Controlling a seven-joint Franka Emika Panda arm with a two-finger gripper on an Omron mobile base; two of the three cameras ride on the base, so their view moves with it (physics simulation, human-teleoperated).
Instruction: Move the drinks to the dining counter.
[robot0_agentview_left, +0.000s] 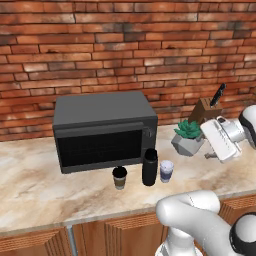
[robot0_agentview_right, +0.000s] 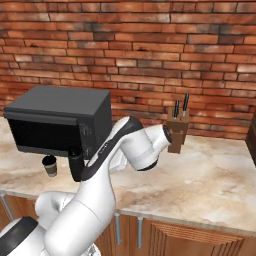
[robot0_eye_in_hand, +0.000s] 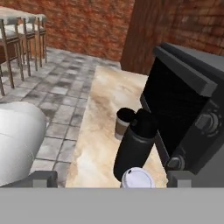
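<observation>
Fingers (robot0_eye_in_hand: 106, 178) spread wide, holding nothing. The black bottle (robot0_agentview_left: 149, 167), coffee cup (robot0_agentview_left: 119, 177) and white cup (robot0_agentview_left: 166, 170) stand in a row before the microwave (robot0_agentview_left: 102, 130), well back from the marble surface's (robot0_agentview_left: 40, 190) front edge.

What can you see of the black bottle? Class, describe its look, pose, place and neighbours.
The bottle is a tall, dark, smooth cylinder with a slightly narrower cap on top, closed as far as can be seen. It stands upright on the marble counter, just in front of the microwave at its right corner. The coffee cup stands to its left and the white cup to its right, close by. Nothing grips it.
</observation>
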